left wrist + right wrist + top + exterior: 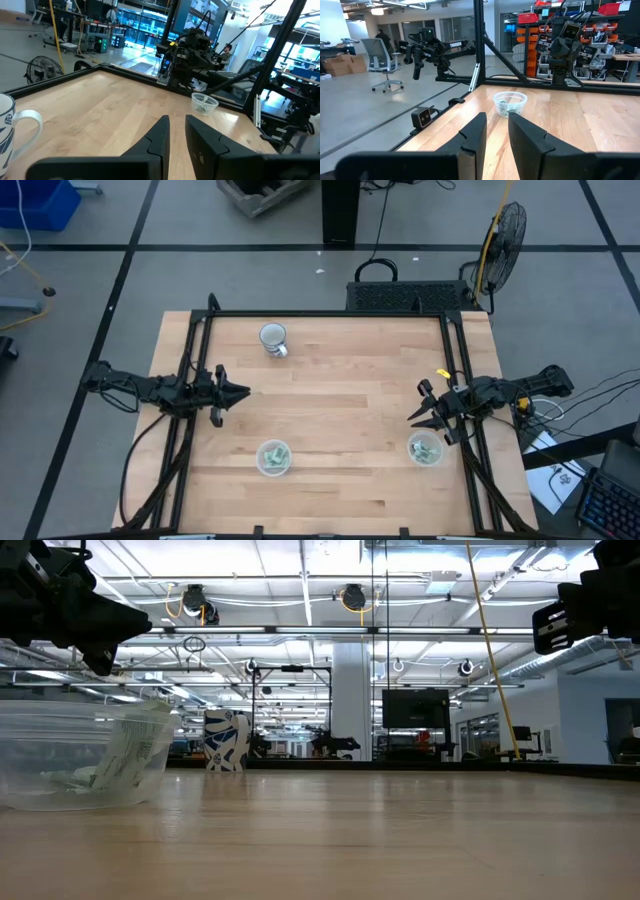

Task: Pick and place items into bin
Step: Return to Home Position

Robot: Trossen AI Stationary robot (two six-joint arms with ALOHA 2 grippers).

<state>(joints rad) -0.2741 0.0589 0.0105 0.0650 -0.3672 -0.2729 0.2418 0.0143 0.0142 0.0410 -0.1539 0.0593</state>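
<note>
Table (340, 400), items (424, 450) beside right hand (428, 415)

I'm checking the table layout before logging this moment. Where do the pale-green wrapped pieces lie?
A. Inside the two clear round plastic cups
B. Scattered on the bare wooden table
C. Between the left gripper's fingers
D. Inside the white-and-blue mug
A: the high view shows the pale-green wrapped pieces only inside the two clear round plastic cups, none loose on the wooden table.

Open table (340, 395) between the arms; mug (273, 340) and two cups (274, 458) stand at its edges
</note>
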